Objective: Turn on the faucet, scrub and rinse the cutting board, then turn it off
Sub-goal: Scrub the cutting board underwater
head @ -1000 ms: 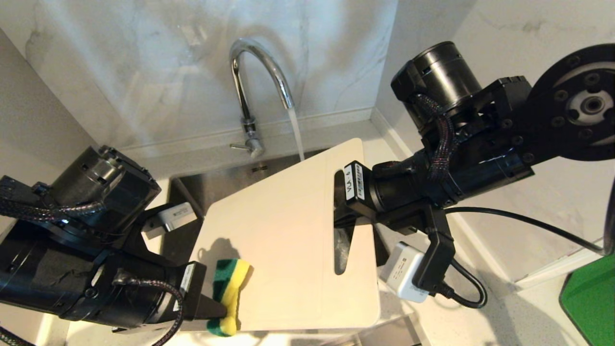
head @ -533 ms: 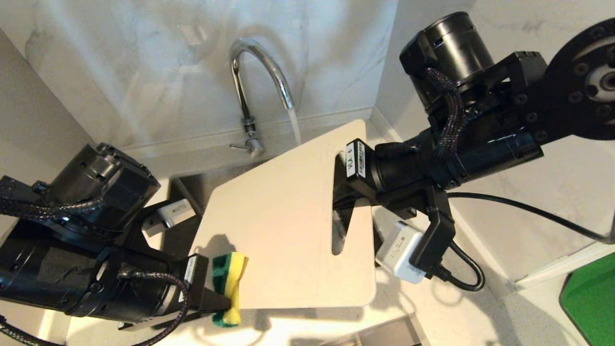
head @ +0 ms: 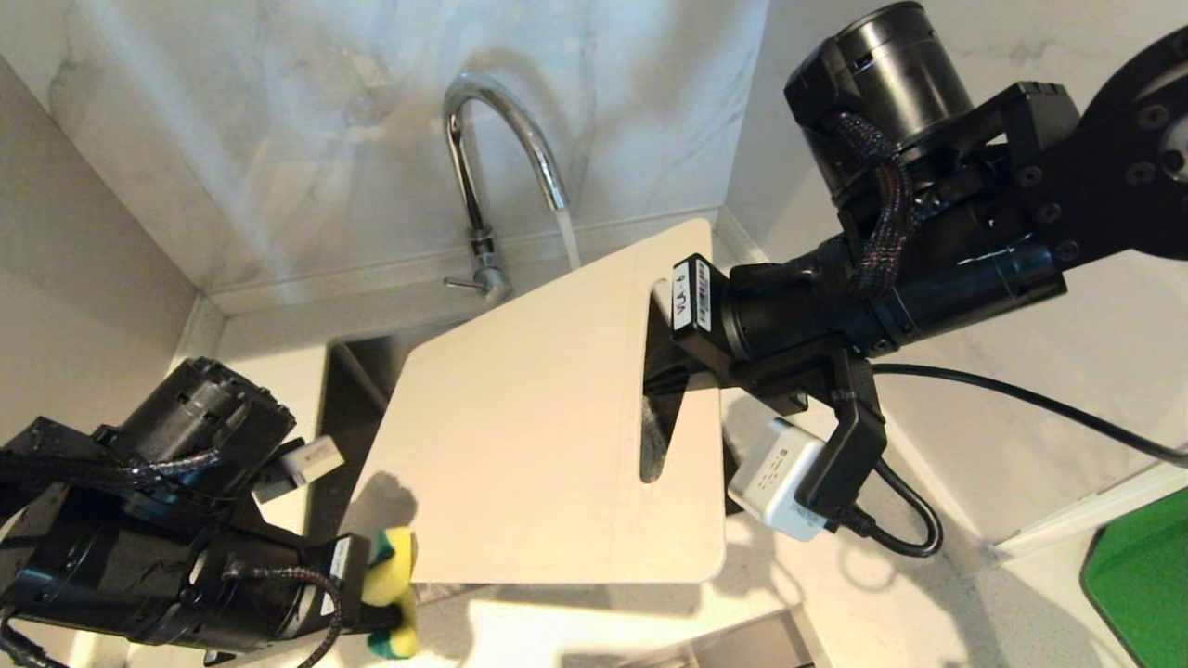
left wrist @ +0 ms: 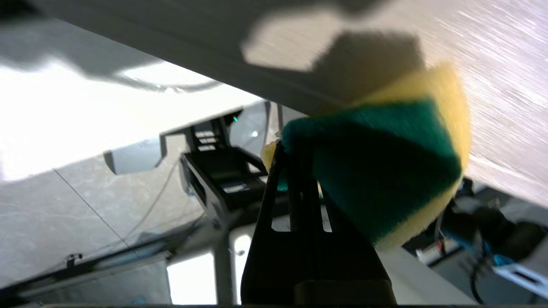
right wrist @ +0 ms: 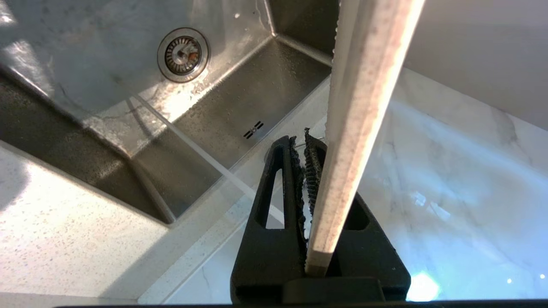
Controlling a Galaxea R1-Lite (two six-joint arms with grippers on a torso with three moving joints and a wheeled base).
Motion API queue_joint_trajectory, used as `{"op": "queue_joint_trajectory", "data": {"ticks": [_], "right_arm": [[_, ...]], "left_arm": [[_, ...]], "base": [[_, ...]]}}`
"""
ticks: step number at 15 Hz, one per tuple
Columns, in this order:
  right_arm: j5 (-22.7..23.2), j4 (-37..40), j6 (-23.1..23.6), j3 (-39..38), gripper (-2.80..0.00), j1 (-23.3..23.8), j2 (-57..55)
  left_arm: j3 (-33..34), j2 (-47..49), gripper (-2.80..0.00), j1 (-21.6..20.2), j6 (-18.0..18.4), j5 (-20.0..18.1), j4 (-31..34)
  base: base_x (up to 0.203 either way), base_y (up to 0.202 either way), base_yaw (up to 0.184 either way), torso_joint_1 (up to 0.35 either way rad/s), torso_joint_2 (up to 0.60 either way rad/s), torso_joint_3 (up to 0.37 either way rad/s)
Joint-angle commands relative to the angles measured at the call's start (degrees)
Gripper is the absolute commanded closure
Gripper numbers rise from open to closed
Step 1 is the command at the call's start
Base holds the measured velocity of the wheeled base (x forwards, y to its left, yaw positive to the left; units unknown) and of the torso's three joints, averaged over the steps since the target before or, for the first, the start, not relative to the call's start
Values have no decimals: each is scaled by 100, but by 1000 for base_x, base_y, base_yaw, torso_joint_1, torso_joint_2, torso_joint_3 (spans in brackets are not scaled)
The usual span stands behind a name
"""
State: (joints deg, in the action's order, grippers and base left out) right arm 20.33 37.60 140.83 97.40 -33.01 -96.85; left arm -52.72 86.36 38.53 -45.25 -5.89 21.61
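Observation:
The chrome faucet [head: 492, 139] is running, and its stream [head: 568, 237] drops behind the far edge of the cutting board [head: 538, 445]. The cream board is held tilted over the sink. My right gripper [head: 661, 371] is shut on the strip beside its handle slot. In the right wrist view the board's edge [right wrist: 364, 85] sits between the right gripper's [right wrist: 306, 141] toothed pads. My left gripper [head: 394, 617] is shut on a yellow and green sponge [head: 388, 580] just off the board's near left corner. The left wrist view shows the sponge [left wrist: 385, 162] at the left gripper's [left wrist: 291, 149] tips, close under the board.
The steel sink [right wrist: 257, 85] with its drain [right wrist: 183, 54] lies below the board, and a speckled counter surrounds it. Marble walls close the corner behind the faucet. A bright green flat object [head: 1142, 575] lies on the counter at the far right.
My left arm has drawn the sponge down the board and off its near left corner. My right arm has raised the board, bringing its far edge up under the spout.

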Motion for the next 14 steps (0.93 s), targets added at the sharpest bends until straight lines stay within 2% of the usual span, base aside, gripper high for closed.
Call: {"op": "queue_joint_trajectory", "data": {"ticks": [1,6,12,14], "right_arm": [[15,29,85,-20,0,-3,17],[15,29,85,-111,0,-3,21],[18,20,85,-280,0,10,97],[24,20,85,-317,0,23,114]], "left_arm": [[416,33,0,-588,180,-62,-306],[542,25,0,-1830,763,-668,-402],[647,-4,0,-2533,1288,-742,-403],[639,-30,0,-2868,1501,-934,-393]], "base": [[0,0,0,0,0,0],[0,0,0,0,0,0],[0,0,0,0,0,0],[0,0,0,0,0,0]]}}
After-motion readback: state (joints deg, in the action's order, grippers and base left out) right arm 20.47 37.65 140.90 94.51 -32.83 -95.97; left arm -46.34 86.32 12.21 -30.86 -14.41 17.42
